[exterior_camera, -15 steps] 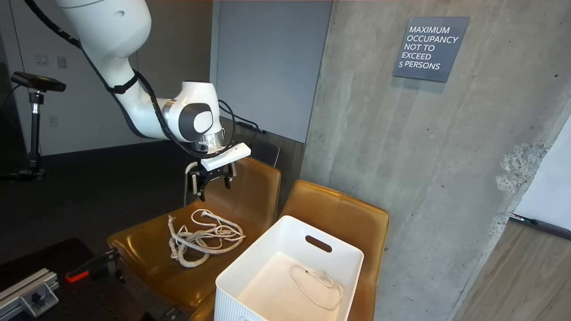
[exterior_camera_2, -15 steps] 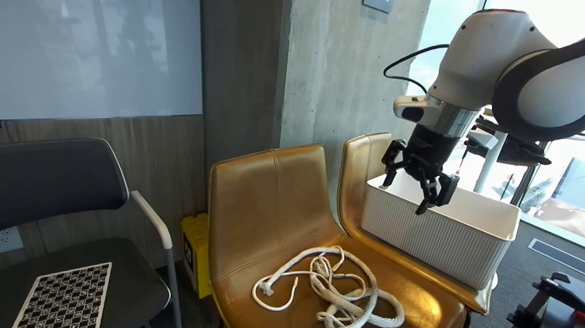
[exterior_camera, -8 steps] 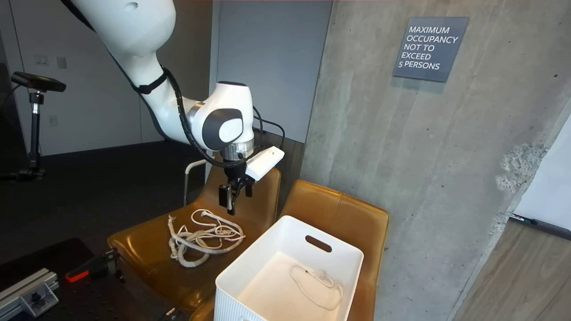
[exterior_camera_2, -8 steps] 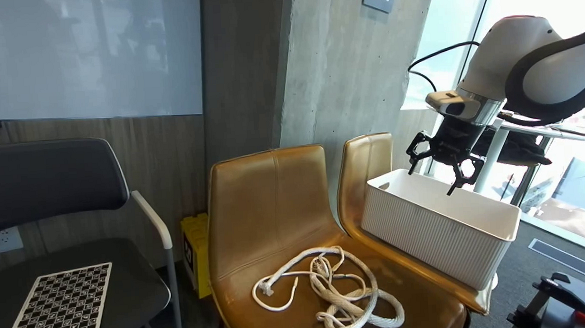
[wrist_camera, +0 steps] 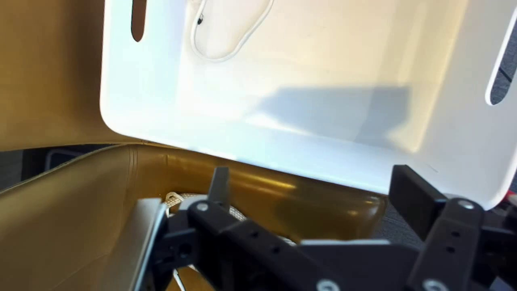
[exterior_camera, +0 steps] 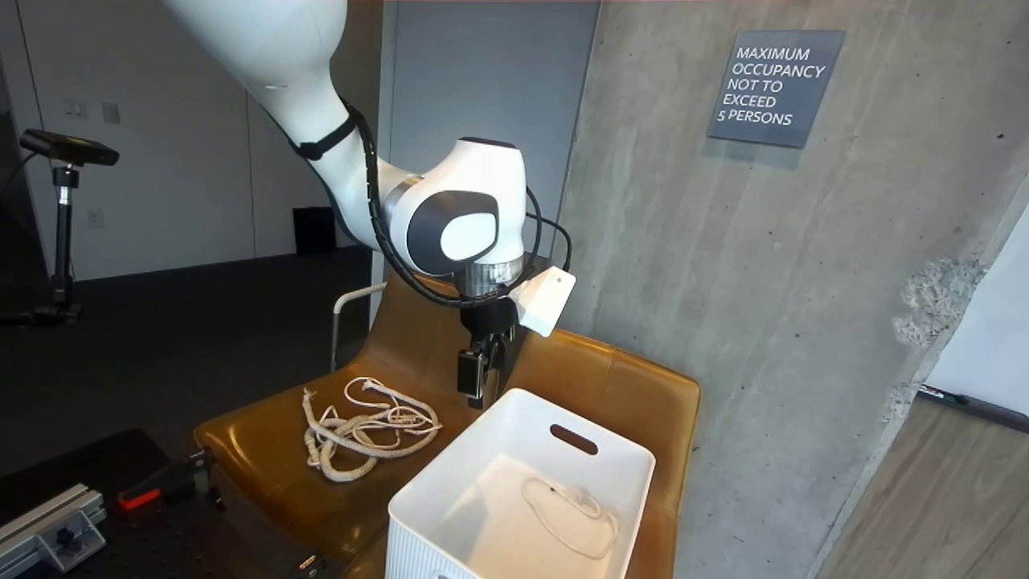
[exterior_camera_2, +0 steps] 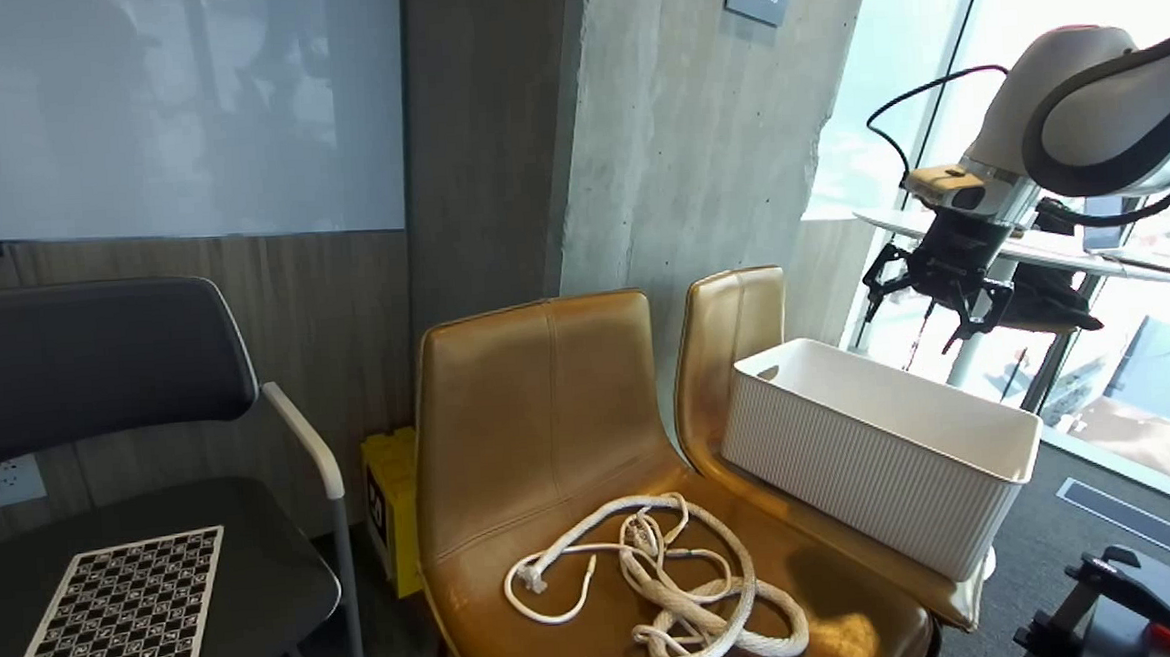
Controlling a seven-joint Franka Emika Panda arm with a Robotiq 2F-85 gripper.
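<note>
- Concrete wall (exterior_camera: 804, 265) at the back bears a grey sign (exterior_camera: 773, 90) reading "MAXIMUM OCCUPANCY NOT TO EXCEED 5 PERSONS".
- 2 tan chairs (exterior_camera_2: 539, 401) stand side by side; 1 carries tangled white rope (exterior_camera_2: 671, 596), the other a ribbed white bin (exterior_camera_2: 853, 475).
- Inside the white bin, near its slotted end wall, lies a thin white cord (wrist_camera: 218, 60).
- End effector (wrist_camera: 313, 182): fingers spread wide apart, hanging near the white bin, toward the rope's side.
- Dark chair (exterior_camera_2: 77, 375) holds a sheet (exterior_camera_2: 115, 623) of black-and-white patterned squares; marks within them are too small to read.
- Yellow box (exterior_camera_2: 399, 498) bears a dark, illegible label (exterior_camera_2: 376, 510).
</note>
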